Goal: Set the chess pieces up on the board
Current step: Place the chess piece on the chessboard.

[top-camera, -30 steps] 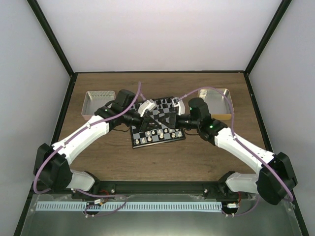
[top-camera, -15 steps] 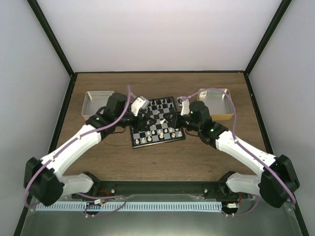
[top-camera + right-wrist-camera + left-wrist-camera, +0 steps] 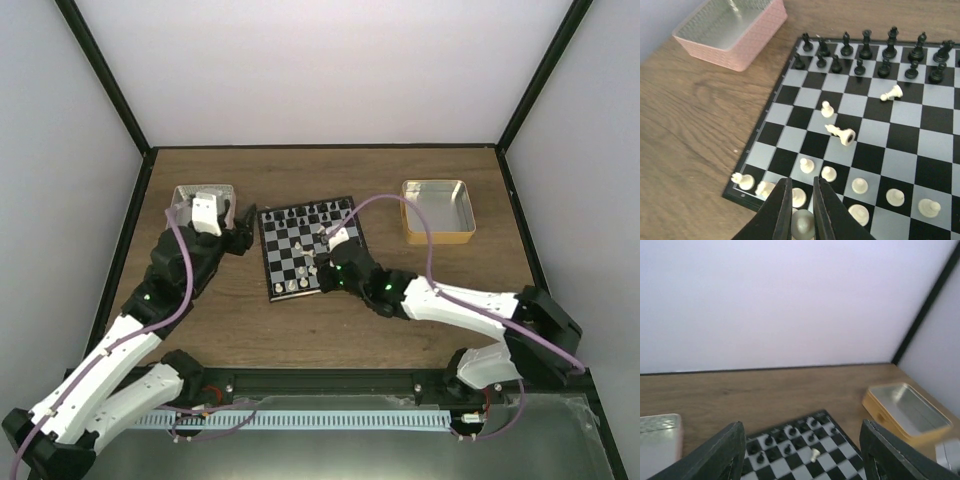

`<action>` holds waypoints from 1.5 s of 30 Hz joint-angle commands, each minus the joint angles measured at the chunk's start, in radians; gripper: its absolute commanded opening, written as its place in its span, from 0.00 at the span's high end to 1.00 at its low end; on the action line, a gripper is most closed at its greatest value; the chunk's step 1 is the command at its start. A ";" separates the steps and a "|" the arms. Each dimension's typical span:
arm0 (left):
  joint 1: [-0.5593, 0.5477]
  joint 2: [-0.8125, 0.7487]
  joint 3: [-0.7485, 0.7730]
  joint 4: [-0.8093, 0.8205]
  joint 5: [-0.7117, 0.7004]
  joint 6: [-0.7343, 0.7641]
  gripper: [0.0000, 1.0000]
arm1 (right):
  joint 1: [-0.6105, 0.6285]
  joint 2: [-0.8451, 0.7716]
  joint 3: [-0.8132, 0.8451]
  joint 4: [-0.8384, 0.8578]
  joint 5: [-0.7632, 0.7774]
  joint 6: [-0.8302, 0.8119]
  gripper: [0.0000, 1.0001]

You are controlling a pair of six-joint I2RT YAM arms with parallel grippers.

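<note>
The right gripper (image 3: pixel 801 192) is closed on a cream-white chess piece (image 3: pixel 802 224) at the near edge of the board (image 3: pixel 867 151). The left gripper (image 3: pixel 801 437) has its jaws apart and holds nothing, just beside the board's left edge. Two tipped pieces (image 3: pixel 842 135) lie on mid-board squares.

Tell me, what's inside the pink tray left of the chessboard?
Only bare dimpled metal shows inside the pink tray; the left arm covers part from above.
</note>
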 commanded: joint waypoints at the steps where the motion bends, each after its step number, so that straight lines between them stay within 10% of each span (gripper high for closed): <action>1: 0.001 -0.054 -0.008 0.039 -0.217 -0.024 0.35 | 0.052 0.073 0.018 0.033 0.191 -0.047 0.97; 45: 0.006 -0.031 -0.014 0.023 -0.278 0.028 0.27 | 0.142 0.425 0.095 0.135 0.407 -0.073 0.94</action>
